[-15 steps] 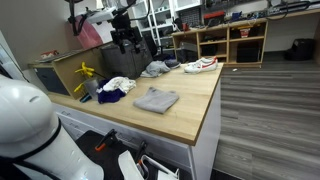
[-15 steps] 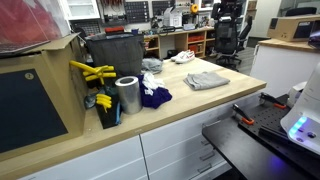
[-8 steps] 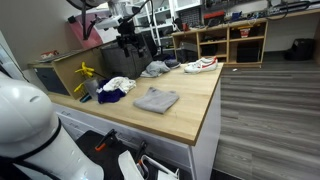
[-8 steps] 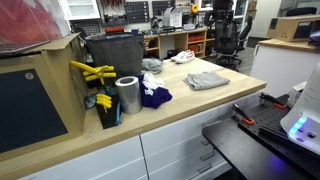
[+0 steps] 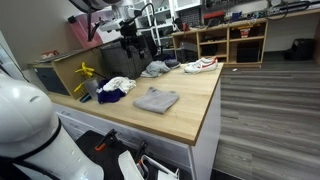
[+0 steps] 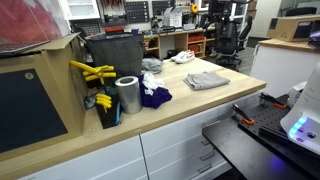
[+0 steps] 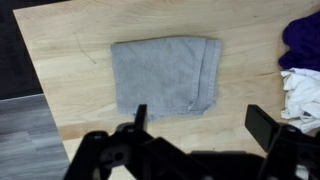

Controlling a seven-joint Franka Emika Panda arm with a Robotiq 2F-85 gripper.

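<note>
A folded grey cloth (image 7: pixel 165 75) lies flat on the wooden table (image 7: pixel 60 60); both exterior views show the grey cloth (image 5: pixel 156 99) (image 6: pixel 207 80) too. My gripper (image 7: pixel 200 125) hangs high above it, open, with nothing between its fingers (image 7: pixel 262 122). In the wrist view the cloth sits just beyond the fingertips, slightly to the left. In the exterior views the gripper (image 5: pixel 129 40) (image 6: pixel 217 12) is well above the tabletop and touches nothing.
A purple cloth (image 7: pixel 300 40) and a white cloth (image 7: pixel 300 95) lie beside the grey one. Further along are a crumpled grey garment (image 5: pixel 155 69) and a pair of shoes. A metal can (image 6: pixel 127 95), yellow items (image 6: pixel 92 72) and a black bin (image 6: pixel 115 55) stand at one end.
The gripper has drifted a little sideways high above the table, still open. Nothing on the table has moved.
</note>
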